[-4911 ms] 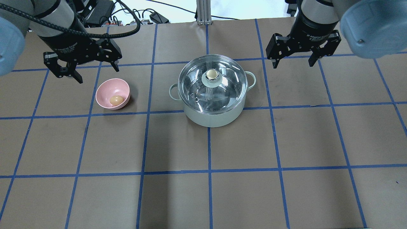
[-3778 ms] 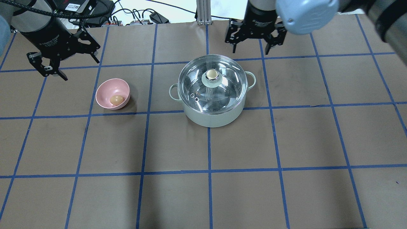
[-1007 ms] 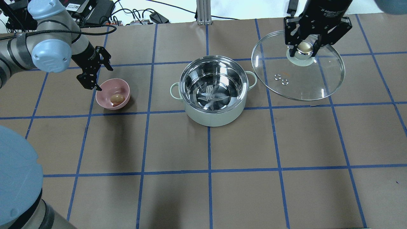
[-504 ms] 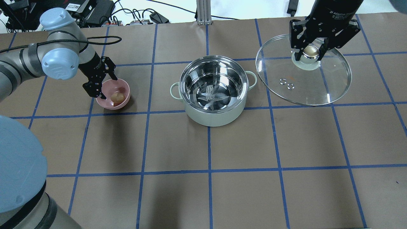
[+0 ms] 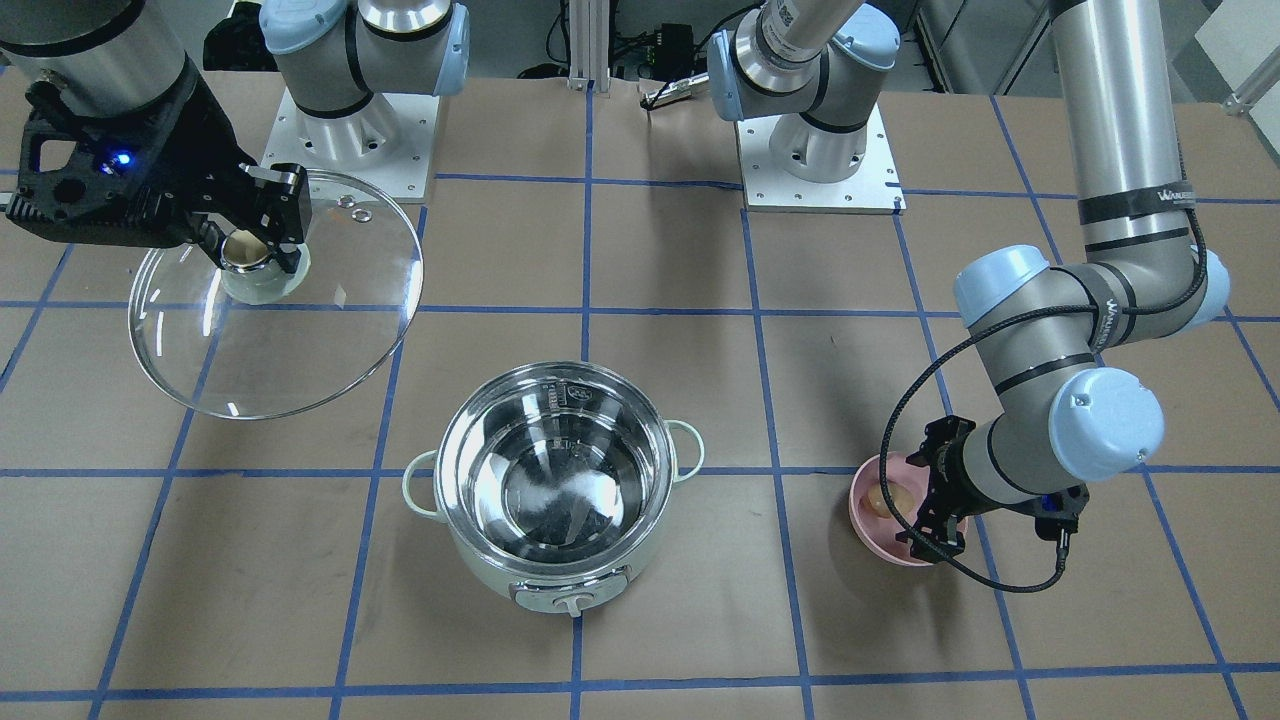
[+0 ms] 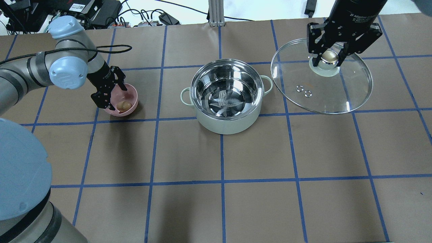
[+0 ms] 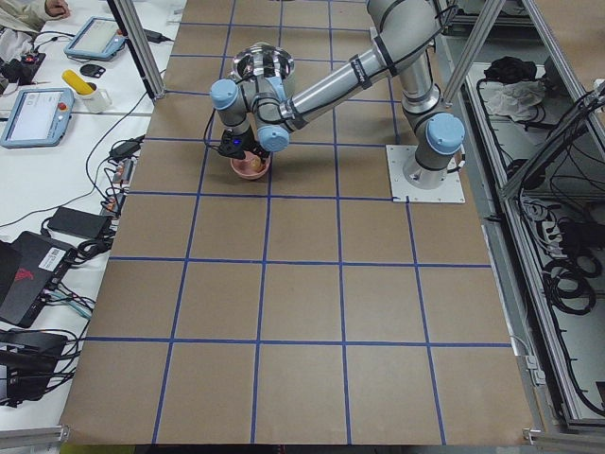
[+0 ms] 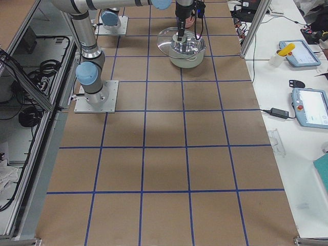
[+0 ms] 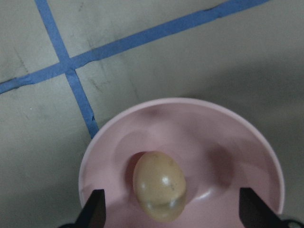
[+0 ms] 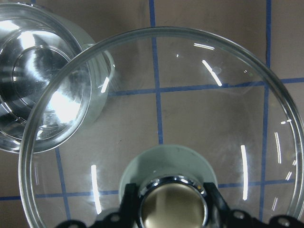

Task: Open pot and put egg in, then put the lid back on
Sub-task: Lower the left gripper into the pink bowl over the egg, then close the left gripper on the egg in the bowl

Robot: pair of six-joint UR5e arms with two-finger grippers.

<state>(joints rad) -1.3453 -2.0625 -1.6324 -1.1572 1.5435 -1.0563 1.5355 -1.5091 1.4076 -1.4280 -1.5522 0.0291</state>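
Observation:
The pot [image 6: 226,98] stands open at the table's middle, its steel inside empty; it also shows in the front view [image 5: 560,500]. My right gripper [image 6: 329,59] is shut on the knob of the glass lid [image 6: 324,91] and holds it in the air to the right of the pot, as the right wrist view [image 10: 173,204] shows. The egg [image 6: 125,106] lies in a pink bowl [image 6: 131,91] left of the pot. My left gripper [image 6: 113,96] is open and just above the bowl. In the left wrist view its fingertips [image 9: 95,211] flank the egg [image 9: 159,185] without touching it.
The two arm bases [image 5: 820,150] are bolted at the table's robot side. Cables and power bricks [image 6: 162,17] lie beyond the table's far edge. Side benches with tablets [image 8: 307,107] stand along the operators' side.
The lid, once on the pot, now hangs in my right gripper and has shifted far to the right. My left gripper has come down to just above the bowl and the egg.

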